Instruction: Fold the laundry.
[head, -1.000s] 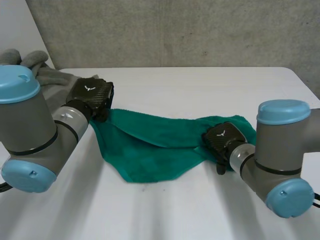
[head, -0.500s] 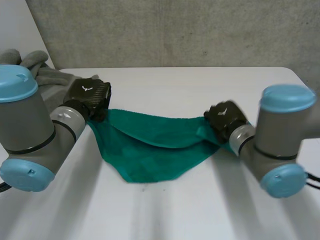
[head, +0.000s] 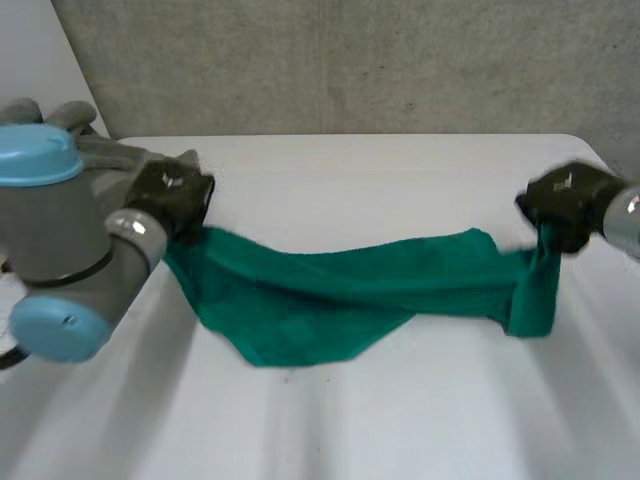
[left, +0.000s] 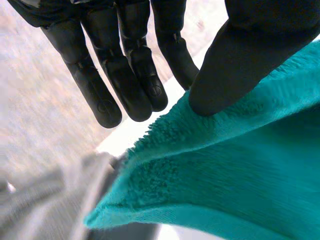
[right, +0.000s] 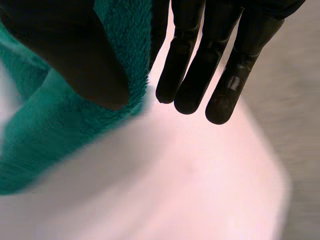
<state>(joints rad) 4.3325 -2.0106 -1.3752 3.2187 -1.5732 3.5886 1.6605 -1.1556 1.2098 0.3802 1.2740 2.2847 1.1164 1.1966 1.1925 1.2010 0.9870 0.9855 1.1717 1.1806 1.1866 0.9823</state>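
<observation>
Across the middle of the head view, the green towel (head: 340, 285) sags onto the white tabletop (head: 380, 170), its long axis running left to right between both hands. At upper left, the left hand (head: 172, 192) pinches one end between thumb and straight fingers (left: 130, 75). At far right, the right hand (head: 562, 203) pinches the other end likewise, lifted, with a flap hanging below. Grey laundry (head: 100, 150) lies behind the left arm.

The left hand (head: 172, 190), upper left of the frame, and the right hand (head: 562, 205), at its right edge, each pinch the green towel (head: 340, 285) between thumb and straight fingers, arms spread wide.
</observation>
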